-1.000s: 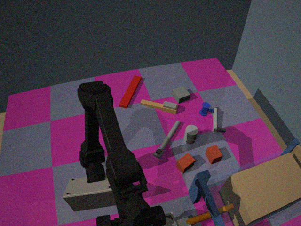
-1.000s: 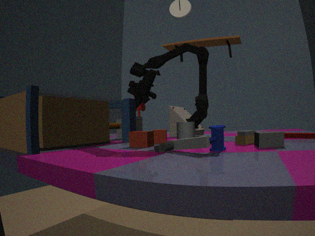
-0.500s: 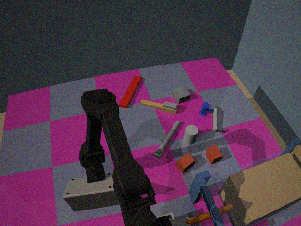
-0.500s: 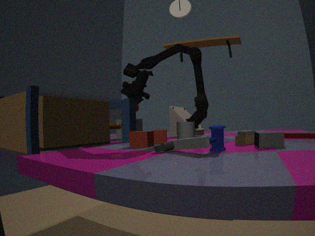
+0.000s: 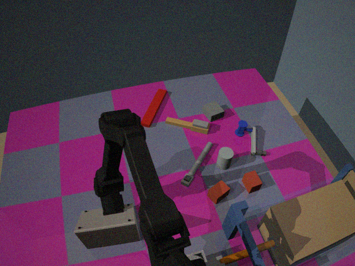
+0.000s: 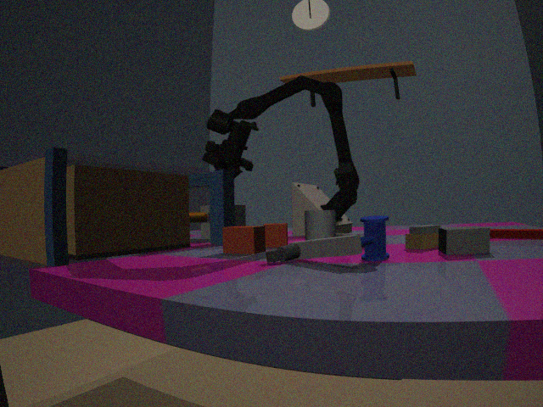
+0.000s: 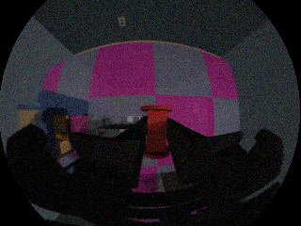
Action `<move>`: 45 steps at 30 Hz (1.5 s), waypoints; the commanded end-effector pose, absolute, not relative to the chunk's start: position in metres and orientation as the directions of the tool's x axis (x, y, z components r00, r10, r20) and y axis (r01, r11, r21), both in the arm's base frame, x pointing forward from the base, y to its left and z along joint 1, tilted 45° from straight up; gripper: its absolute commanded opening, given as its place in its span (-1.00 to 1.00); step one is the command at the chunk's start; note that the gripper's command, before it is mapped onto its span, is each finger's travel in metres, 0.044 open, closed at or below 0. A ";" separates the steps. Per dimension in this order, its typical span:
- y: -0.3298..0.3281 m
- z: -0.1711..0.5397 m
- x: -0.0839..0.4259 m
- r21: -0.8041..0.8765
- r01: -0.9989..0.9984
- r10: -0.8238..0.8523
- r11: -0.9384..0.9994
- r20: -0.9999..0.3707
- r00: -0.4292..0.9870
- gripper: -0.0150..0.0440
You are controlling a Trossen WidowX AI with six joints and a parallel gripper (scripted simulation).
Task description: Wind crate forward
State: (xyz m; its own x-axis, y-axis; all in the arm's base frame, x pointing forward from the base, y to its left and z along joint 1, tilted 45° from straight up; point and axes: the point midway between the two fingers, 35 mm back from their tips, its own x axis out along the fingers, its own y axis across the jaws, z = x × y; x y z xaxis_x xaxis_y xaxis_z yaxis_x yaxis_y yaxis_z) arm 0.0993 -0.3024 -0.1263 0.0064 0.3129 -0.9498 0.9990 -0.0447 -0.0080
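Wrist view: jaws of gripper (image 6: 238, 171) (image 7: 157, 137) clamped on red spool-shaped winch handle (image 7: 157, 127), long axis upright; hand winch (image 5: 197, 254) (image 7: 134, 120) appears left, beyond.

On the table (image 5: 31, 172) (image 6: 285, 350), two small blocks (image 5: 218, 192) (image 5: 252, 181) (image 6: 243, 240) (image 6: 276, 235) lie near the cylinder (image 5: 225, 158) (image 6: 319, 224). In the top view, the wrench (image 5: 197, 163) lies left of the cylinder, the spool (image 5: 241, 128) (image 6: 374, 237) beyond it, and the crate (image 5: 318, 220) (image 6: 131, 210) at lower right behind the frame (image 5: 235, 217) (image 6: 215, 208).
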 end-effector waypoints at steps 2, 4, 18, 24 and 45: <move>-0.306 -0.142 0.110 0.005 0.999 0.315 -0.051 -0.949 0.021 -0.49; -0.307 -0.143 0.112 0.005 0.999 0.315 -0.051 -0.949 0.021 -0.49; -0.316 -0.151 0.127 0.007 0.999 0.315 -0.051 -0.949 0.023 -0.49; -0.320 -0.153 0.134 0.008 0.999 0.314 -0.051 -0.949 0.023 -0.49; -0.328 -0.159 0.162 0.010 0.999 0.314 -0.051 -0.949 0.025 -0.49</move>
